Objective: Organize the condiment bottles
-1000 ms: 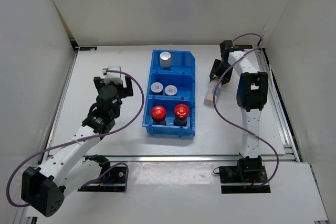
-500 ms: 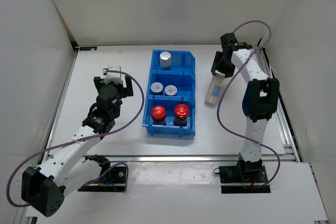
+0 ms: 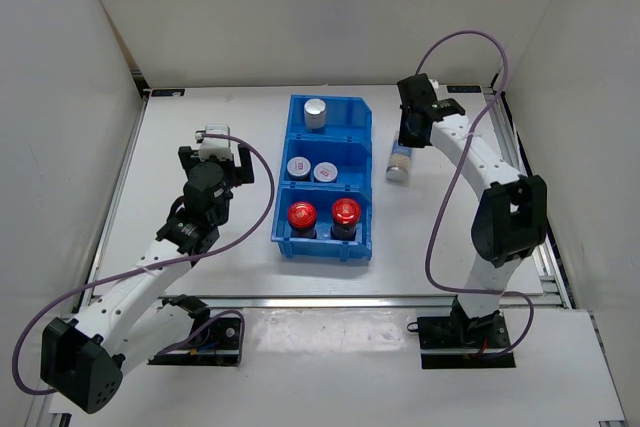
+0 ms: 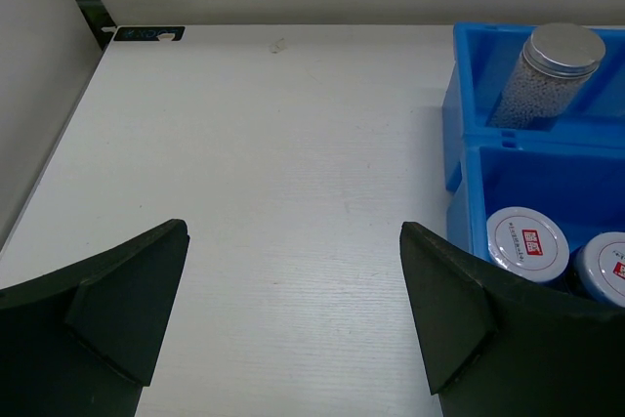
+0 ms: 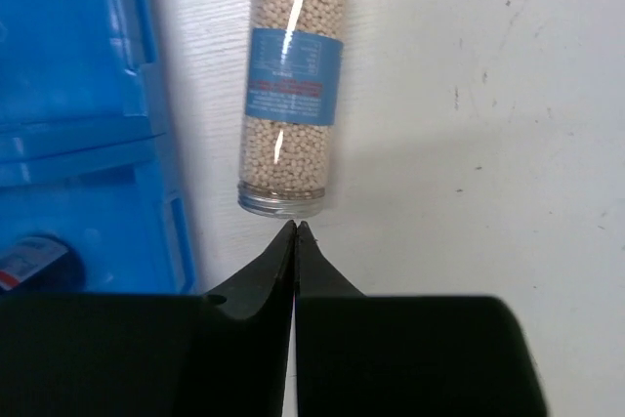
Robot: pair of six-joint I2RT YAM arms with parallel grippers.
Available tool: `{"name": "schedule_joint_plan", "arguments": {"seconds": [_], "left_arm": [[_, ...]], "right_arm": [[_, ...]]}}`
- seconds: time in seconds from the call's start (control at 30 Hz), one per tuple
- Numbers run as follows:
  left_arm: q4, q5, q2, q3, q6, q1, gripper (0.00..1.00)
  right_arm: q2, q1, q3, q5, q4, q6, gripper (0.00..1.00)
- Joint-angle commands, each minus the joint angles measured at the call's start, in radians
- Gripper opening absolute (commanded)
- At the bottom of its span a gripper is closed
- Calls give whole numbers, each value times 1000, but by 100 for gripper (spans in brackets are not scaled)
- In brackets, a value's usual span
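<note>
One bottle nearer bin (five inside)

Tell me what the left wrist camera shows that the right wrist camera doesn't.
Only the left wrist: the left fingers, wide open, and a silver-capped bottle upright in the far compartment of the blue bin. Only the right wrist: the right fingers, shut, tips near the cap end of a blue-labelled bottle lying on the white table beside the bin. Both: that bin and table.
</note>
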Motion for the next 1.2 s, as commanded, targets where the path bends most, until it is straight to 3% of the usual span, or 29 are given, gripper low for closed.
{"name": "schedule_joint_plan", "arguments": {"seconds": [0.0, 0.1, 0.13, 0.17, 0.2, 0.3, 0.43, 0.83, 1.03, 1.13, 1.17], "left_arm": [[-3, 15, -14, 36, -9, -5, 100], [-3, 15, -14, 36, -9, -5, 100], [-3, 15, -14, 36, -9, -5, 100], [-3, 15, -14, 36, -9, -5, 100], [-3, 15, -14, 36, -9, -5, 100], [-3, 15, -14, 36, -9, -5, 100], [-3, 15, -14, 36, -9, -5, 100], [-3, 15, -14, 36, -9, -5, 100], [-3, 15, -5, 36, -9, -5, 100], [-3, 15, -5, 36, -9, -5, 100], [-3, 15, -5, 36, -9, -5, 100]], "right_arm": [[-3, 2, -20, 64, 44, 0, 0], [7, 2, -20, 64, 44, 0, 0], [19, 2, -20, 64, 44, 0, 5], [28, 2, -20, 64, 44, 0, 16], [55, 2, 2, 55, 32, 0, 40], [105, 2, 24, 28, -8, 0, 64], [161, 2, 24, -32, -17, 23, 79], [364, -16, 159, -71, -27, 63, 81], [393, -25, 167, -91, -51, 72, 62], [358, -25, 109, -91, -51, 72, 46], [358, -25, 96, -91, -41, 72, 33]]}}
